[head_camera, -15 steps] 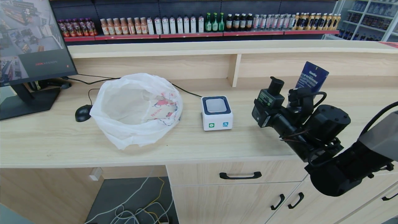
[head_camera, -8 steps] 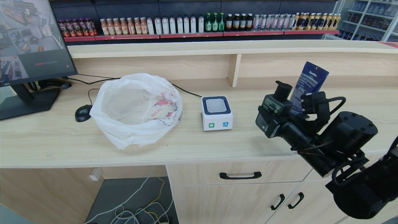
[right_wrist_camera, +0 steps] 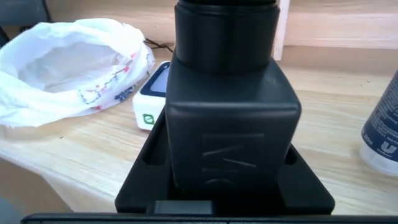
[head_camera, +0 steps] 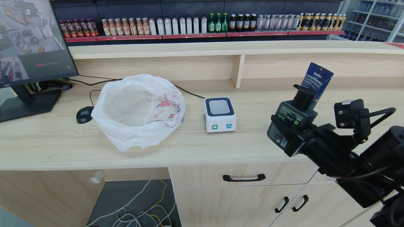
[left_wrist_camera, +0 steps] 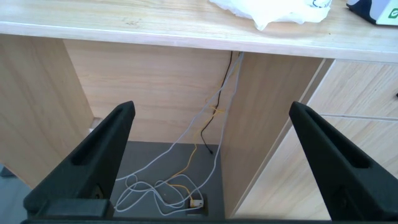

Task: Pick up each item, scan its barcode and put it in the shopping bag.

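Bottle (head_camera: 292, 123): dark, black cap, clamped in right gripper (right_wrist_camera: 224, 180) over counter (head_camera: 63, 142), 3 o'clock of scanner (head_camera: 220, 114) | bag (head_camera: 126, 138): open, 9 o'clock of scanner | tube (head_camera: 317, 78): upright, 1 o'clock of bottle | left gripper (left_wrist_camera: 211, 115): jaws spread, empty, below counter.

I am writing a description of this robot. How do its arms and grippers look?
The right arm is black, with round joint housings and a black cable looping off a boxy wrist block. The left gripper has two plain black, angular fingers.
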You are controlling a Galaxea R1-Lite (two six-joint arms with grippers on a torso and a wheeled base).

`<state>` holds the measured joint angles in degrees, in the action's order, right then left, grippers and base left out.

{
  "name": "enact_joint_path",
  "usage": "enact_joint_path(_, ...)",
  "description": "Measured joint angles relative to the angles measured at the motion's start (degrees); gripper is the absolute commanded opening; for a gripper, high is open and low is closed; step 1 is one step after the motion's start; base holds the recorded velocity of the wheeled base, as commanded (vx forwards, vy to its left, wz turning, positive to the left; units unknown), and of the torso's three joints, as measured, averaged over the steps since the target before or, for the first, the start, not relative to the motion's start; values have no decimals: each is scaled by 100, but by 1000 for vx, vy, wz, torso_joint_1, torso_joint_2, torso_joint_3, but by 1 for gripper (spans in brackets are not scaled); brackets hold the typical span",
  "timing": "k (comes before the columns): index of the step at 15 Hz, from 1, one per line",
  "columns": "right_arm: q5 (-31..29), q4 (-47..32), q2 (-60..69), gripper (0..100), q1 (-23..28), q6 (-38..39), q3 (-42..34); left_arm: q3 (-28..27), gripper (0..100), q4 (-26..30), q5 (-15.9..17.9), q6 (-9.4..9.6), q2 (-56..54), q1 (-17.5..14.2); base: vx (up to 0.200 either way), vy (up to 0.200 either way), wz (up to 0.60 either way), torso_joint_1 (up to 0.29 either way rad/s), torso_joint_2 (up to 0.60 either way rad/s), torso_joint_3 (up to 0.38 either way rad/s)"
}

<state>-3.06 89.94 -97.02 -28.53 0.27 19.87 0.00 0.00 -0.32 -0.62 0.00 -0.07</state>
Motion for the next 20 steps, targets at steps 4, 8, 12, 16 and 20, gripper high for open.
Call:
enact_joint_path(4,11,2,585,0,-490,2,-436,0,100,0,-1,0,0,0,0,0,0,0,0,0)
enact_joint_path(8,27,2,920,0,-929,397,-571,0,100,0,-1,0,0,0,0,0,0,0,0,0)
enact_joint_path(12,20,2,1141,0,-1463,1026,-579,0,100,-2,0,2,0,2,0,0,0,0,0,0)
enact_joint_path(16,24,0,1142,0,-2177,1613,-555,0,100,0,0,2,0,0,0,0,0,0,0,0)
enact_joint_path(20,513,0,992,0,-2321,2387,-439,0,100,0,-1,0,0,0,0,0,0,0,0,0)
